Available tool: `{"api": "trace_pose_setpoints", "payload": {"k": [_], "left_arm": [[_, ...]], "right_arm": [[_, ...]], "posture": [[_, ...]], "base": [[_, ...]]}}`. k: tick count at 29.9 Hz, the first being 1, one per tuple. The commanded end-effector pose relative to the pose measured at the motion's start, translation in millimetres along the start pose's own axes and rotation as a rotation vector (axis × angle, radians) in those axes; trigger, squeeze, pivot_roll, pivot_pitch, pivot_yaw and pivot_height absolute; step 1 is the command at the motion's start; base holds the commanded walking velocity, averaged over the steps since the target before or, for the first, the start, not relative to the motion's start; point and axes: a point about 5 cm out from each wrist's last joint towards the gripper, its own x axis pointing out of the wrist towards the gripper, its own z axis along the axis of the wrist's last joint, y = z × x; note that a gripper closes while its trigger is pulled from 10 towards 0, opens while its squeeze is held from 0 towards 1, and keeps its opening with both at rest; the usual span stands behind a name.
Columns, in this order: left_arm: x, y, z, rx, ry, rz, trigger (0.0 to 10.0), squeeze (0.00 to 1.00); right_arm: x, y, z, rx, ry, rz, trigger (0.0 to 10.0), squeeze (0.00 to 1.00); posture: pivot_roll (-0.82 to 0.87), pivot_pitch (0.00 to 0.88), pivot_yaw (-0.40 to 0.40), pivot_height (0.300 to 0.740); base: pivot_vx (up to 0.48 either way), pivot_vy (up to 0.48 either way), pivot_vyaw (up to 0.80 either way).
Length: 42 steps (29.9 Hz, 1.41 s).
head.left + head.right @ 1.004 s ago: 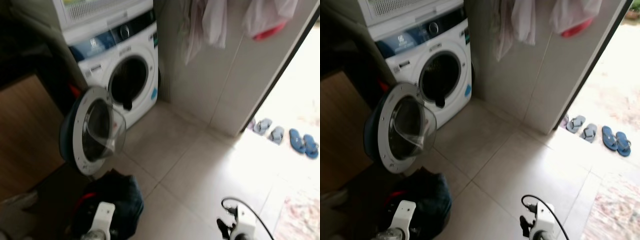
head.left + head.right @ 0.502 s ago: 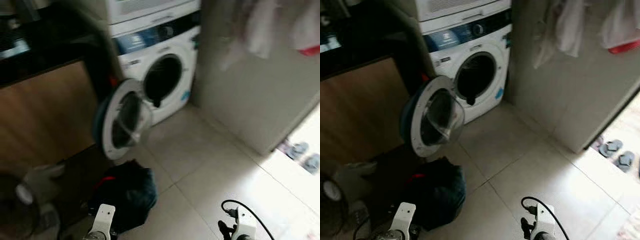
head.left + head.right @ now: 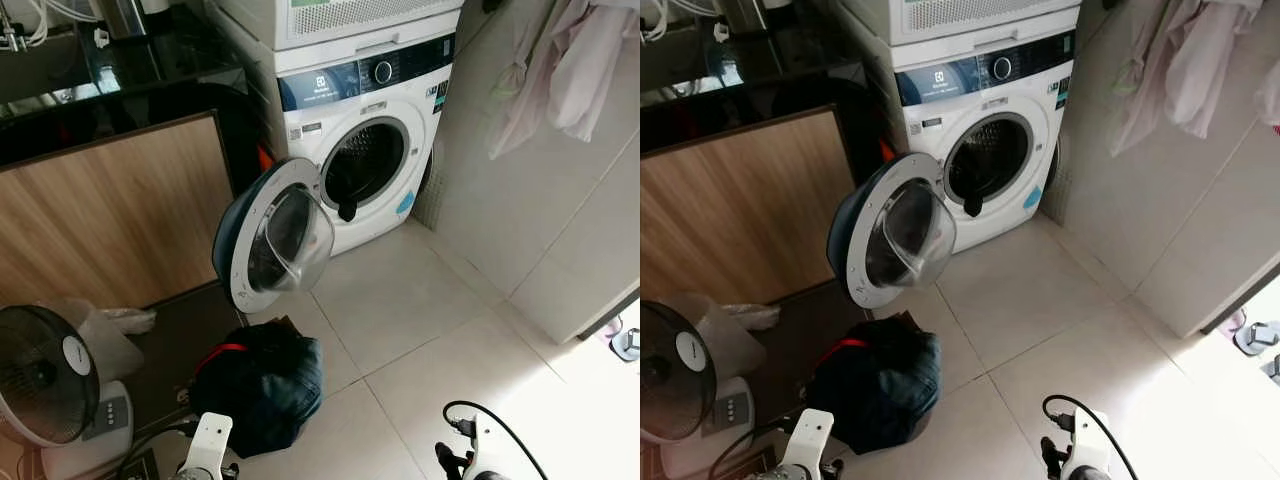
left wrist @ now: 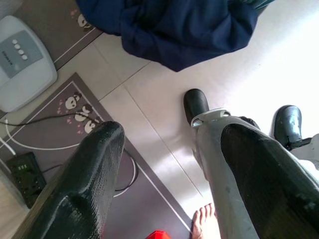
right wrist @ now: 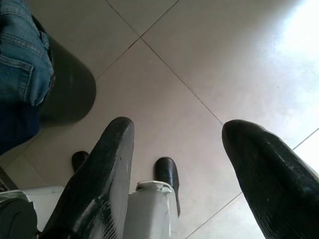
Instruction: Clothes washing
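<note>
Washing not yet loaded. Washing machine stands far, door open, one dark item at the drum mouth. Basket of clothes sits near left. Left gripper and right gripper hang with fingers apart, empty.

washing machine: 1 | laundry basket: 1 | fan: 1

Laundry corner, bystander items
Fan w/ white base at wood panel; panda mat, power strip on floor; sandal by doorway.
</note>
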Motion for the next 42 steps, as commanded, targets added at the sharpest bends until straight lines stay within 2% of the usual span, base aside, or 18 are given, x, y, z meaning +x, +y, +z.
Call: {"api": "trace_pose_setpoints", "payload": {"k": [1,9,13,16,19,22,26,27,33,42], "left_arm": [[-0.4,1.0,-3.8,-0.009,0.012,0.009,10.0,0.00],[-0.4,0.9,-3.4,-0.014,0.009,0.011,10.0,0.00],[-0.2,-0.8,-2.8,-0.031,0.015,-0.014,10.0,0.00],[-0.1,-0.8,-2.7,-0.025,0.018,-0.016,10.0,0.00],[-0.1,-0.6,-2.8,-0.029,0.019,-0.015,10.0,0.00],[-0.1,-0.4,-2.7,-0.026,0.020,-0.012,10.0,0.00],[-0.1,-0.3,-1.9,-0.024,0.011,-0.011,10.0,0.00],[-0.1,-0.2,-2.0,-0.022,0.012,-0.010,10.0,0.00],[-0.1,-0.4,-1.8,-0.031,0.011,-0.016,10.0,0.00],[-0.1,-0.9,-2.0,-0.042,0.014,-0.021,10.0,0.00]], "right_arm": [[-0.6,-1.5,-2.1,0.017,-0.002,-0.006,10.0,0.00],[-0.6,-1.7,-1.6,0.012,-0.002,-0.006,10.0,0.00],[-0.4,-2.6,0.3,0.001,-0.003,-0.014,10.0,0.00],[-0.4,-2.2,1.0,0.029,-0.019,-0.015,10.0,0.00],[-0.3,-2.1,1.6,0.009,-0.018,-0.013,10.0,0.00],[-0.4,-2.4,4.3,-0.052,-0.027,-0.007,10.0,0.00],[-0.4,-2.4,2.8,-0.017,-0.022,-0.012,10.0,0.00],[-0.4,-2.5,1.3,0.029,-0.022,-0.025,10.0,0.00],[-0.3,-1.6,1.9,0.032,-0.027,-0.014,10.0,0.00],[-0.3,-1.8,1.7,0.028,-0.021,-0.014,10.0,0.00]], "posture": [[0.05,0.051,0.003,0.740],[0.05,0.051,0.003,0.740],[0.05,0.078,0.003,0.740],[0.06,0.085,0.002,0.740],[0.06,0.085,0.002,0.740],[0.06,0.085,0.002,0.740],[0.06,0.085,0.002,0.740],[0.06,0.085,0.002,0.740],[0.05,0.091,0.004,0.740],[0.05,0.093,0.003,0.740]], "base": [[0.000,0.000,0.00],[0.000,0.000,0.00],[0.084,0.000,0.00],[0.344,0.000,0.00],[0.311,0.000,0.00],[0.172,0.000,0.67],[0.000,0.000,0.80],[0.000,0.000,0.00],[0.000,0.000,0.00],[0.270,0.000,0.00]]}}
